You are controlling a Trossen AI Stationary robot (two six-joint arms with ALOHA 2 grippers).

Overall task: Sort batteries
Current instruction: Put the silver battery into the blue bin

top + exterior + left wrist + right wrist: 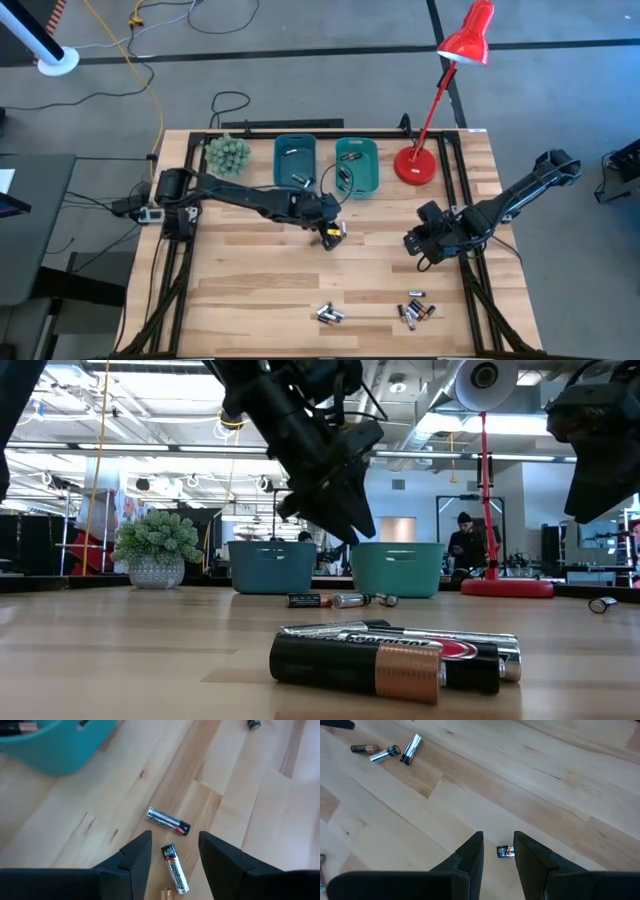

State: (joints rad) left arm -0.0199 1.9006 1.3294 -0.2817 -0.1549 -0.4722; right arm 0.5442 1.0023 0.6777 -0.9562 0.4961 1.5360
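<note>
Batteries lie in groups on the wooden table. Three lie under my left gripper (330, 232), seen in the left wrist view as a silver cell (168, 821), a second cell (175, 868) and a copper end at the picture's edge. My left gripper (175, 852) hangs open above them, just in front of the right teal bin (357, 165). My right gripper (420, 248) hovers open over a single small battery (505, 851), which lies between its fingertips on the table. Two more clusters (330, 314) (415, 310) lie at the near edge. Both teal bins hold some batteries.
The left teal bin (295, 160) stands beside the right one at the far side. A potted plant (228, 155) is left of them, and a red lamp's base (415, 165) is to their right. Bare wood lies between the grippers and the near clusters.
</note>
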